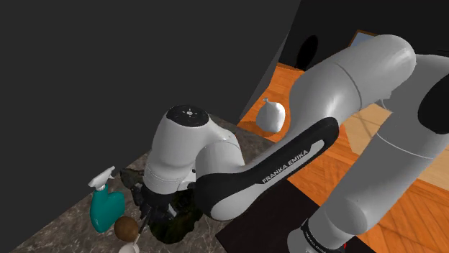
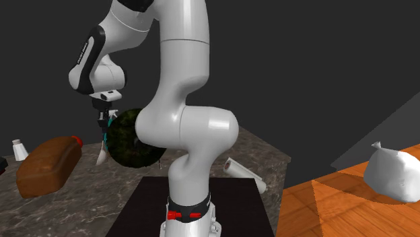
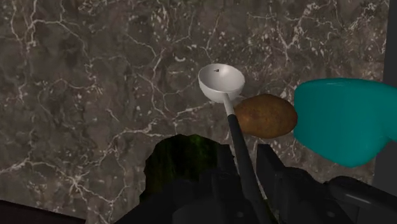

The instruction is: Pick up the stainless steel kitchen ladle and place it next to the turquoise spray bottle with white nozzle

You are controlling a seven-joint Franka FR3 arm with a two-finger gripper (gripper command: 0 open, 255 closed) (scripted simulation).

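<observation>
Gripper [image 3: 247,183] clamped on ladle [image 3: 222,83] handle; white bowl over marble counter [image 3: 95,76], beside brown lump [image 3: 265,116], near turquoise spray bottle [image 3: 343,121]. Shoulder view: arm lettering [image 1: 291,164] "FRANKA EMIKA", bottle at 8 o'clock. Second exterior view: brown jug [image 2: 48,166] at 8 o'clock, white sack [image 2: 394,172] at 4.

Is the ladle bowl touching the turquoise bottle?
No, the bowl of the ladle sits apart from the bottle, a brown rounded object between them.
</observation>
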